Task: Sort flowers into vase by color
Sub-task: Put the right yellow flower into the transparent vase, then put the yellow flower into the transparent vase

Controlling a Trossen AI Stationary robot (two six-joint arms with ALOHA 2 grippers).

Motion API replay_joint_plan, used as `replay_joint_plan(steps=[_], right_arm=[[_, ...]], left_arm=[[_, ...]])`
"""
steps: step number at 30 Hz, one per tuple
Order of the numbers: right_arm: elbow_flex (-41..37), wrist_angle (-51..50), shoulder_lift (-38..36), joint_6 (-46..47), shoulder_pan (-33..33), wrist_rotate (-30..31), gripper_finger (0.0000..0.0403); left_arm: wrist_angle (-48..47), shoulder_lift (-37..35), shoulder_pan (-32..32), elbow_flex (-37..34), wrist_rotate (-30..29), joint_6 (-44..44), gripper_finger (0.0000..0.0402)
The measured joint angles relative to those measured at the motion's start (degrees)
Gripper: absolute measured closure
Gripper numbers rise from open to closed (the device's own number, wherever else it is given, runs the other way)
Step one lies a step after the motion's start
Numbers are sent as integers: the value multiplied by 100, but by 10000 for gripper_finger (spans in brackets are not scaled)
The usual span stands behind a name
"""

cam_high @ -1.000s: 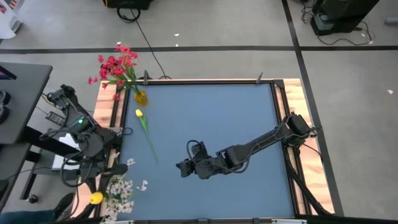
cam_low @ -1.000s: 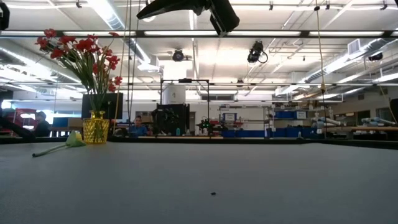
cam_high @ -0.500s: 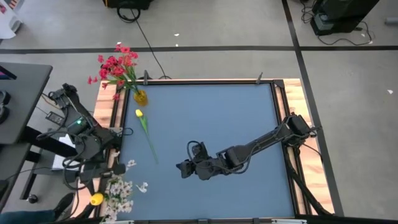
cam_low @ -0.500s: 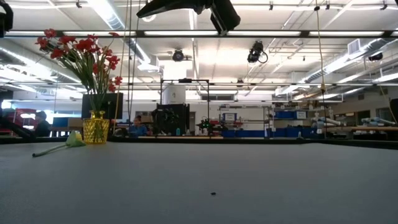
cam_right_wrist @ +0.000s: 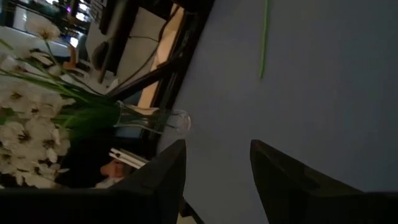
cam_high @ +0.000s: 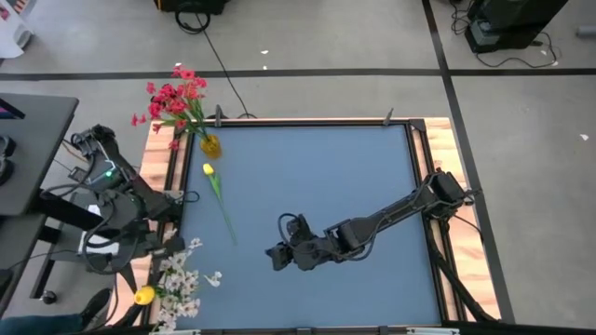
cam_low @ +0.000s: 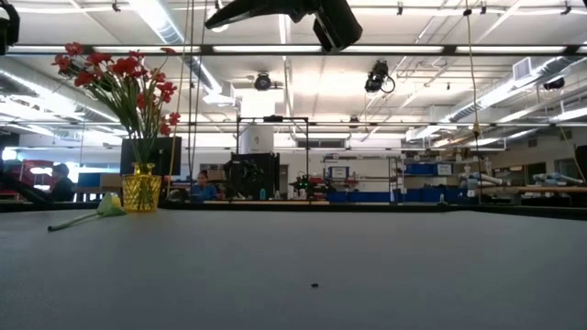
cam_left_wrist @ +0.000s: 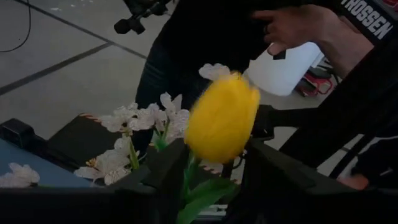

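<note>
Red flowers (cam_high: 175,98) stand in a yellow vase (cam_high: 210,145) at the table's far left corner. A yellow tulip (cam_high: 209,169) lies flat on the blue table beside it, stem toward the middle. White flowers (cam_high: 182,279) stand in a clear vase (cam_right_wrist: 152,121) at the near left corner. A second yellow tulip (cam_left_wrist: 221,118) has its head next to them, off the table's left edge. My left gripper (cam_left_wrist: 214,154) is open with this tulip's stem between its fingers. My right gripper (cam_high: 277,253) hangs open above the table's middle, with nothing between its fingers. My left gripper has the tulip's stem (cam_left_wrist: 189,180) and leaves between its spread fingers, just below the head. The stem runs close to one finger (cam_left_wrist: 165,177); whether it touches it I cannot tell. The head stands up beyond the fingertips.
A person stands close beyond the table's near left corner, one hand (cam_left_wrist: 292,25) over a white container (cam_left_wrist: 283,68). Wooden edging (cam_high: 168,186) runs along the table's sides. Cables and equipment lie to the left of the table.
My left arm has risen a little and drawn slightly away from the table's left edge. The yellow tulip head by the white flowers stays where it was.
</note>
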Motion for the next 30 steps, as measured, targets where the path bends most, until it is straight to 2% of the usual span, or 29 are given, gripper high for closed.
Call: replay_joint_plan(steps=[6,12,18,21,24,27,30], right_arm=[[0,-153,4,9,2,-34,200],[0,-145,4,-54,-22,-35,190],[0,-59,4,-448,-159,137,190],[0,40,4,-561,-237,317,190],[0,107,9,-387,-354,412,190],[0,77,11,-316,-584,3,190],[0,-131,16,-439,-835,-439,190]], left_arm=[[9,7,2,0,-3,3,156],[-13,-66,13,274,-67,139,128],[-48,-166,13,1119,-1034,366,127],[-112,-215,13,1463,-1890,307,127],[-366,-301,13,1771,-3268,175,127],[-636,-441,15,1855,-4973,-334,127],[-1351,-580,15,1858,-6276,-1407,127]])
